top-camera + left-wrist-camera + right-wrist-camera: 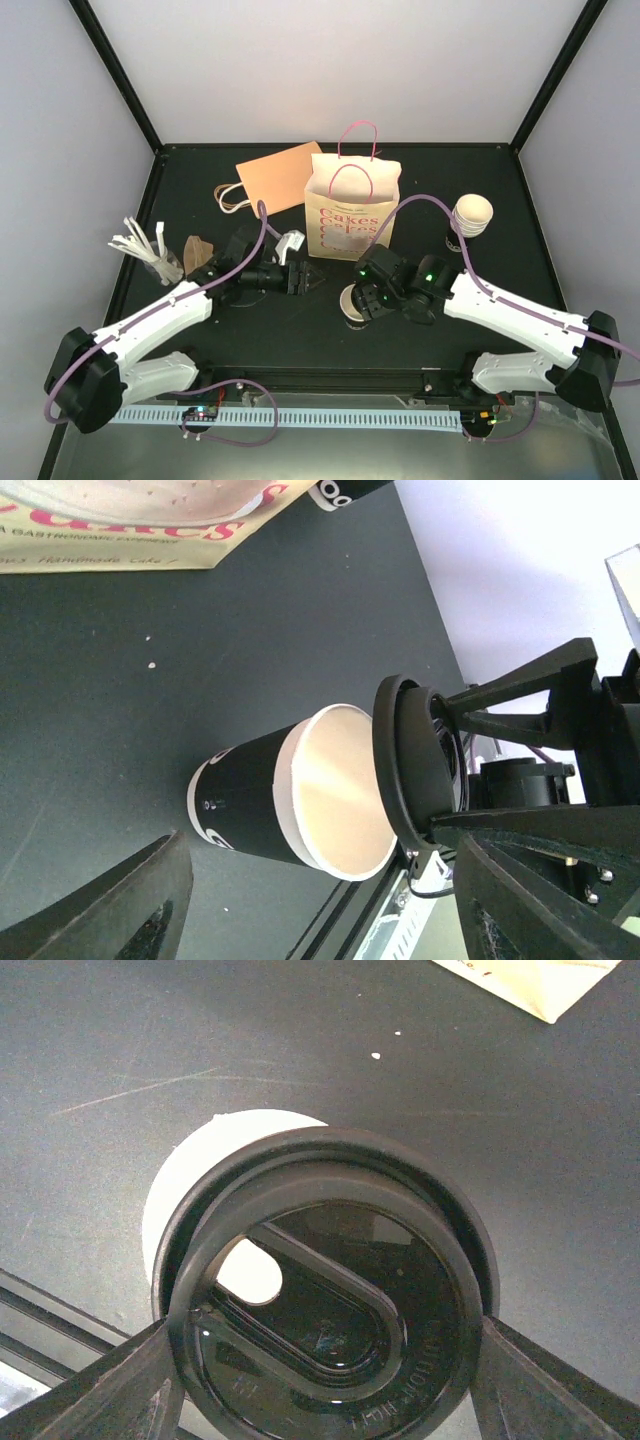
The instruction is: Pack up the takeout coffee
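Right claw [325, 1385] is clamping a black lid [330, 1290] over the coffee cup [250, 805], seemingly to cap it; left claw [308, 279] is hovering open, empty.

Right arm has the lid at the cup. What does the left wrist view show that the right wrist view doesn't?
Left wrist only: the takeout cup's dark side wall and open mouth from the side, with the black lid held at the rim, not seated. Right wrist only: the lid face-on, clamped between the right gripper's fingers, covering most of the cup. Both: cup, lid, a corner of the printed paper bag, the dark table.
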{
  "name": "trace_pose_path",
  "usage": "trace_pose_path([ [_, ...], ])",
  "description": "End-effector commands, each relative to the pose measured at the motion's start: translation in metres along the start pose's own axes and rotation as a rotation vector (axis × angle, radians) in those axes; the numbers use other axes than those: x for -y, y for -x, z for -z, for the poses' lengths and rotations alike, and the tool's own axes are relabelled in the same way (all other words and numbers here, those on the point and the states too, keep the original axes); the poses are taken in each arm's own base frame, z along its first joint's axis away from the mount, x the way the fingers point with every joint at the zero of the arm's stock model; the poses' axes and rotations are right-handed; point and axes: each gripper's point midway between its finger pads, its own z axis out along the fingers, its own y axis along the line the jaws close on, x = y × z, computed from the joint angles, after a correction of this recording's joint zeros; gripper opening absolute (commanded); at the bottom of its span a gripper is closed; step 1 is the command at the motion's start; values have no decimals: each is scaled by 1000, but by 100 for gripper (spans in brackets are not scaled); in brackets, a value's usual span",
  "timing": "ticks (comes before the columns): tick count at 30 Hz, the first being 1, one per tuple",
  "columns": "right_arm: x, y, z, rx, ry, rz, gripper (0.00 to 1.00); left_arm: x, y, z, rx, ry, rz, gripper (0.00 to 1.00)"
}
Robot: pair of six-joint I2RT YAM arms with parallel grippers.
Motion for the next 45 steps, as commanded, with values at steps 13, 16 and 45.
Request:
trace_pose_path([
  [13,-17,10,-12,14,-54,74,75,-2,-13,-19,-42,-63,37,46],
  [16,-17,10,-13,12,-65,80,75,-5,-16,-22,-56,-59,44,42],
  [45,-24,-3,-34,-69,-93,172,76,-14,-26,-40,-116,-46,69,25],
])
